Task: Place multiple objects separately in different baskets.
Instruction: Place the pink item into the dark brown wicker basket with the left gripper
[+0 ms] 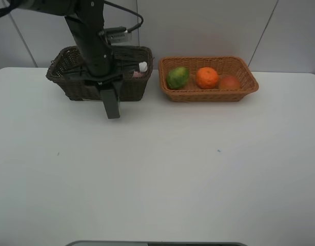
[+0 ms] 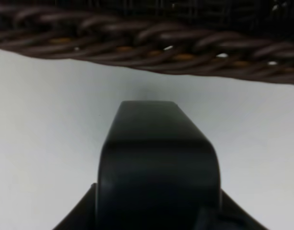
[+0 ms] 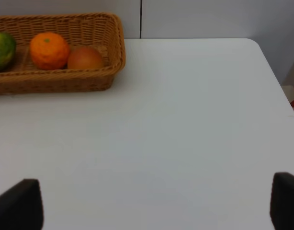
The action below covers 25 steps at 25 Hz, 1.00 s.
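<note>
Over the near wall of the dark basket (image 1: 70, 87) at far left, the left gripper (image 1: 112, 108) hangs close to the weave; whether its jaws are apart or together, and whether they hold anything, I cannot tell. A careless move from there could catch the rim and drag or tip the basket, toppling the pink bottle (image 1: 141, 69) standing inside. At far right, the tan basket (image 3: 65, 84) holds the green fruit (image 3: 2, 50), orange (image 3: 49, 50) and peach (image 3: 84, 58), while the right gripper (image 3: 152, 203), fingers spread wide and empty, poses little risk.

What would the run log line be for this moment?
left gripper: by dark basket, grip unclear | right gripper: open, empty | tan basket: three fruits
</note>
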Tool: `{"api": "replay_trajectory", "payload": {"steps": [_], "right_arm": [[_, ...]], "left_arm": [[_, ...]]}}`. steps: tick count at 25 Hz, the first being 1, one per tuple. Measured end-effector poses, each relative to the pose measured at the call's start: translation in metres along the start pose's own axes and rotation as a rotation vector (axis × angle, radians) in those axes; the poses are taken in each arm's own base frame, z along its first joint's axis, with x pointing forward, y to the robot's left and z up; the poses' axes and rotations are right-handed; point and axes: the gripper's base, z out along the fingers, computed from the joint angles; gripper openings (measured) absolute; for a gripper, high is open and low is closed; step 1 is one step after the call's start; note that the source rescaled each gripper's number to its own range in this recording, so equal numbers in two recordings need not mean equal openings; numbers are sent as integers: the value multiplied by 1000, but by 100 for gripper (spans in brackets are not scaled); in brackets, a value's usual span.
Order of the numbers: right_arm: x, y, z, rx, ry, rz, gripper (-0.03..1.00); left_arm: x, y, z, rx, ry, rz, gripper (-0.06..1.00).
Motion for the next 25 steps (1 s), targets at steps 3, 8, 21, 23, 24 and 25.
{"api": "replay_trajectory", "payload": {"steps": [3,8,21,23,24,25], "right_arm": [[0,0,0,0,0,0,100],[0,0,0,0,0,0,100],[0,0,0,0,0,0,100],[0,0,0,0,0,0,100],[0,0,0,0,0,0,100],[0,0,0,0,0,0,100]], "left_arm": [[1,2,-20,6,-12,10,43],[3,7,-52,16,-39,47,43],[3,19,-122,40,-174,153,43],[-2,22,-127,33,-201,155,43],[-6,23,-130,33,-220,157,43],[-9,25,-132,37,-239,157,43]]}}
